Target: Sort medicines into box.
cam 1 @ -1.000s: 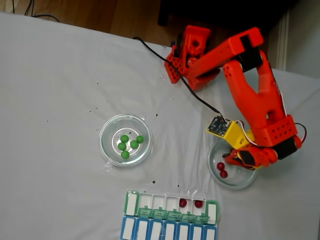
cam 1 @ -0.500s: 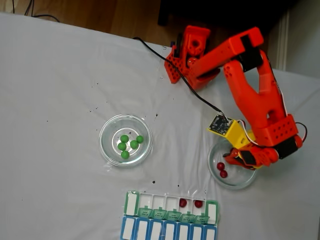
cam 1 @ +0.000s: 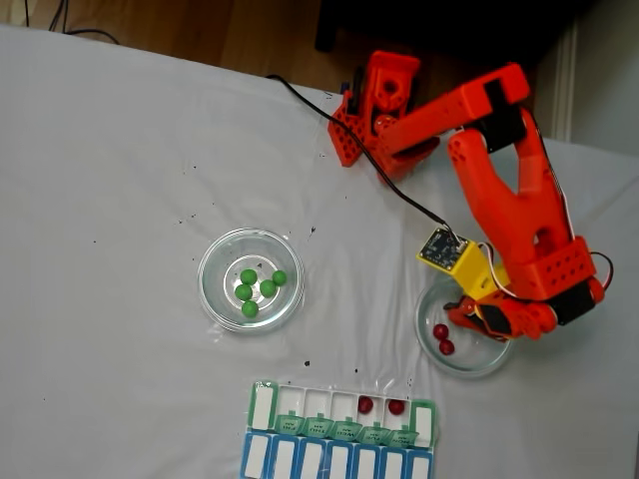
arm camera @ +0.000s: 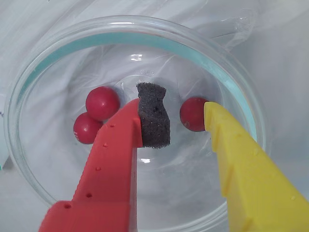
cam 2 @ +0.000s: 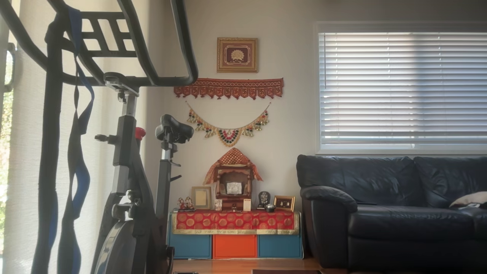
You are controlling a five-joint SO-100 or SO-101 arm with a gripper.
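While two dark red balls are already sitting in neighbouring compartments of the green-lidded box, most of the sorting is looking undone. Five green balls are lying untouched in the left glass dish in the fixed view, well apart from the arm. Three red ones are waiting in the right glass dish: a pair is resting together left of the claw in the wrist view, and a single red ball is lying in the gap, touching the yellow finger and apart from the dark foam pad on the red finger. The gripper is standing partly open inside the dish, gripping nothing yet, its jaws bracketing that single ball. By my judgement, roughly a fifth of the job is finished; closing on this ball and carrying it to the box is coming next, with eight balls in all remaining. Whether the greens are sharing compartments with the reds or taking separate ones, I cannot tell.
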